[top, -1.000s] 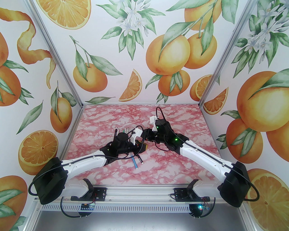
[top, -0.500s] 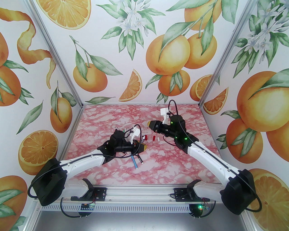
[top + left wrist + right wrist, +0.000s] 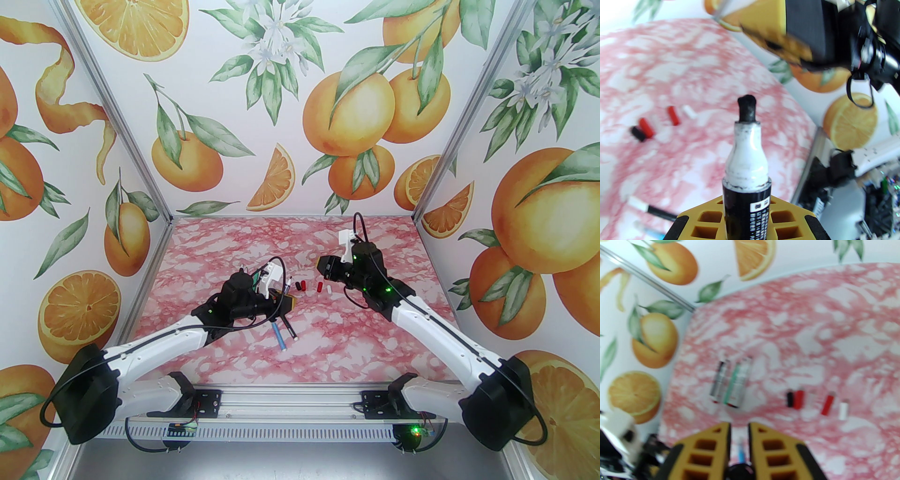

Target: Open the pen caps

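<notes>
Black pen (image 3: pixel 745 145), uncapped, is grasped by your left claw (image 3: pixel 747 207); right claw (image 3: pixel 739 425) clenched; loose caps (image 3: pixel 798 399) lie near the table (image 3: pixel 375 356) centre

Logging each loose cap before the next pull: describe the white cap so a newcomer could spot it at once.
On the pink marbled table, a short row of loose pen caps lies near the middle. The white cap sits at the row's right end in the top view, beside a red cap; it is plain white, while its neighbours are black, red or clear.
</notes>
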Action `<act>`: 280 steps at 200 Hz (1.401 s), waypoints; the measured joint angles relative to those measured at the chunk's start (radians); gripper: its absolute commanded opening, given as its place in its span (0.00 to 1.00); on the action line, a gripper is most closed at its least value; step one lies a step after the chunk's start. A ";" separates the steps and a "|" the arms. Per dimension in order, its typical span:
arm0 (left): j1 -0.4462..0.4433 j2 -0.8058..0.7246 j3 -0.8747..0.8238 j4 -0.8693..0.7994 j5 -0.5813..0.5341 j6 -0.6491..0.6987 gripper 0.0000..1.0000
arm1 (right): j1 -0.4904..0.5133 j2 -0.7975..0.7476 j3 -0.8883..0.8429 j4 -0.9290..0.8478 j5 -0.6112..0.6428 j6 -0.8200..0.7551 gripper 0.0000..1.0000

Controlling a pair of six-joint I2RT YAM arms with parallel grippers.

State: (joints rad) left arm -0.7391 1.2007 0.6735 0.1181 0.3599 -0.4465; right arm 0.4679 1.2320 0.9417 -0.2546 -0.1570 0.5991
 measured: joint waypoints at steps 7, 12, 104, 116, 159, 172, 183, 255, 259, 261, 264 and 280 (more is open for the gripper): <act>0.000 -0.012 0.000 -0.011 -0.020 0.006 0.00 | -0.009 0.006 0.000 -0.036 0.016 -0.022 0.12; 0.000 -0.020 0.000 -0.021 -0.031 0.009 0.00 | -0.015 0.012 0.000 -0.056 0.027 -0.035 0.12; 0.000 -0.101 0.000 -0.153 -0.148 0.062 0.00 | -0.086 0.307 0.025 -0.217 0.139 -0.164 0.12; 0.000 -0.105 0.000 -0.161 -0.152 0.063 0.00 | -0.091 0.349 0.040 -0.220 0.148 -0.176 0.12; 0.000 -0.106 0.000 -0.167 -0.151 0.064 0.00 | -0.115 0.452 0.103 -0.232 0.162 -0.208 0.13; 0.000 -0.106 0.000 -0.168 -0.151 0.063 0.00 | -0.124 0.480 0.125 -0.240 0.163 -0.217 0.13; 0.000 -0.106 0.000 -0.167 -0.151 0.063 0.00 | -0.130 0.502 0.139 -0.241 0.162 -0.223 0.14; 0.000 -0.087 0.000 -0.168 -0.151 0.064 0.00 | -0.136 0.589 0.177 -0.245 0.152 -0.235 0.17; 0.000 -0.084 0.000 -0.168 -0.151 0.064 0.00 | -0.136 0.591 0.178 -0.246 0.150 -0.235 0.17; 0.000 -0.083 0.000 -0.168 -0.151 0.064 0.00 | -0.136 0.592 0.179 -0.247 0.150 -0.235 0.17; 0.000 -0.082 0.000 -0.168 -0.151 0.064 0.00 | -0.136 0.593 0.179 -0.247 0.149 -0.235 0.17; 0.000 -0.075 0.000 -0.169 -0.151 0.065 0.00 | -0.136 0.602 0.190 -0.249 0.146 -0.234 0.18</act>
State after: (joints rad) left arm -0.7391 1.1259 0.6735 -0.0505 0.2092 -0.3813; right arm 0.3321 1.8343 1.1320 -0.5041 -0.0105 0.3649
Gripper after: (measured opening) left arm 0.186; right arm 0.175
